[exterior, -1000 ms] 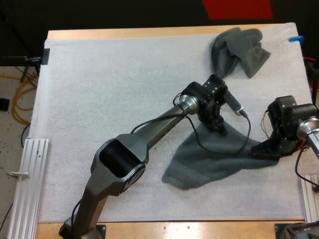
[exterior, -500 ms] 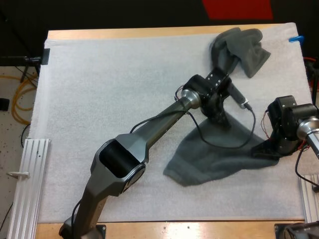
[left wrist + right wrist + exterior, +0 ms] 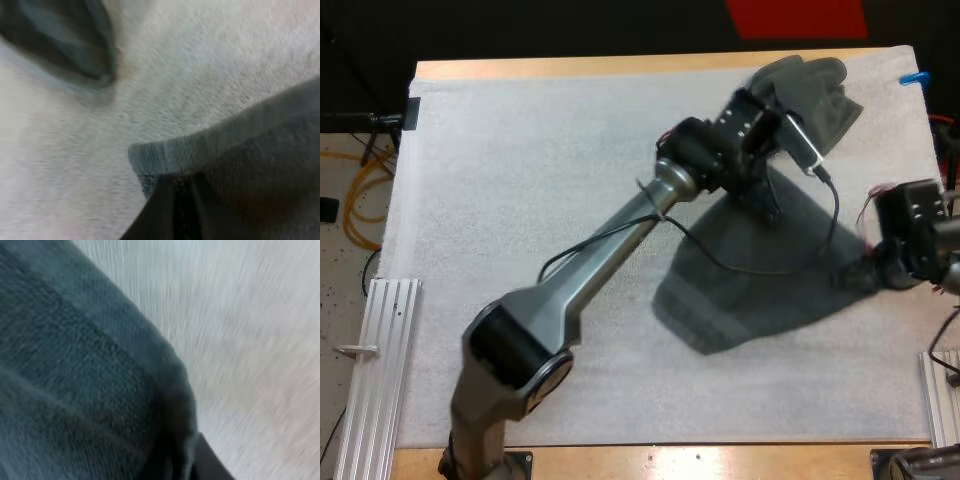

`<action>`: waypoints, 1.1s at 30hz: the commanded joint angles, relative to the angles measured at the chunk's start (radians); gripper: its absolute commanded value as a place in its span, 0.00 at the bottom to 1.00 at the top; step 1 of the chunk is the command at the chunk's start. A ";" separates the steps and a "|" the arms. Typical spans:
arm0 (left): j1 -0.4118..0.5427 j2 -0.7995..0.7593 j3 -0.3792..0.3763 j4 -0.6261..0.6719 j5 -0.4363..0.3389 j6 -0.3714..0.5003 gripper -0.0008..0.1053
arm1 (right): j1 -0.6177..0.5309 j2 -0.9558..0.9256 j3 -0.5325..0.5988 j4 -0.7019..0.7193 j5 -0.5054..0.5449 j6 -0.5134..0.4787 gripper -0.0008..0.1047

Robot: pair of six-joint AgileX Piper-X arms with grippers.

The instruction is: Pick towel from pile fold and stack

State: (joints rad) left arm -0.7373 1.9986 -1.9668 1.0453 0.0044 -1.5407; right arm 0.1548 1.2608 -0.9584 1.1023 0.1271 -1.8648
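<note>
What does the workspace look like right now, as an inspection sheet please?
Surface: white mat on a wooden table.
Job's things: spread towel stretched between both grippers; crumpled towel at the mat's far right.
Clutter: nothing seen.
Grippers: left gripper shut on the spread towel's far corner; right gripper shut on its right corner.
Cables: yellow cable on the floor, left of the table.
Surroundings: metal rail beside the table's near left.

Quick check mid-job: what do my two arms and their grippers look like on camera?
The left arm has long grey metallic links with rounded joints and a black wrist housing; a thin black cable loops off it. The right arm shows a blocky black wrist with thin red wires. The left gripper and right gripper are black.
</note>
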 commanded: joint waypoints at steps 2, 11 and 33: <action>0.011 -0.089 -0.009 0.013 -0.017 0.001 0.01 | 0.000 -0.070 -0.079 -0.013 0.007 0.002 0.01; 0.011 -0.322 -0.009 0.117 -0.061 -0.026 0.01 | 0.063 -0.147 -0.352 0.093 -0.080 0.003 0.01; -0.167 -0.625 0.071 0.504 -0.141 -0.214 0.01 | 0.508 -0.176 -0.584 0.449 -0.004 0.121 0.01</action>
State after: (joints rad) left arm -0.8940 1.3876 -1.9047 1.5269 -0.1138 -1.7325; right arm 0.6585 1.0960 -1.5323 1.5226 0.1186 -1.7516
